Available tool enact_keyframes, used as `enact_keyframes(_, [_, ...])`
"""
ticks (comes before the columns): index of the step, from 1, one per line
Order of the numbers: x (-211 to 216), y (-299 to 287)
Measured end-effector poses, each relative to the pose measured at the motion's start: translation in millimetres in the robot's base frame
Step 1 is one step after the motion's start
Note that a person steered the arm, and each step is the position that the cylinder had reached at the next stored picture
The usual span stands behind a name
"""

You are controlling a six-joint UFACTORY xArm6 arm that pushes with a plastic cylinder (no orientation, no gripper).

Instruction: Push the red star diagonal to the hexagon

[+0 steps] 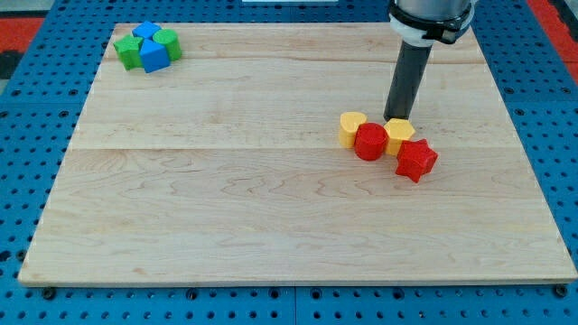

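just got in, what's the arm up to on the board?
My tip sits just above the yellow hexagon, at the cluster on the view's right: yellow heart, red cylinder, and red star at the hexagon's lower right. Blue and green blocks sit untouched at the view's top left.

my tip (396,118) sits just above the yellow hexagon (399,135), near the red star (415,160).

A robotics lab bench: a pale wooden board (271,199) lies on a blue pegboard table (36,135) studded with regular holes, with small coloured blocks (146,47) on it.
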State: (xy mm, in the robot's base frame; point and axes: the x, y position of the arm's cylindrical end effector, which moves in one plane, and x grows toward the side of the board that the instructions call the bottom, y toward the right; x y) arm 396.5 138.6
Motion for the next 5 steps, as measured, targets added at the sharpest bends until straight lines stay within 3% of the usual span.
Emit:
enact_keyframes(4, [-12, -2])
enact_keyframes(5, [-15, -88])
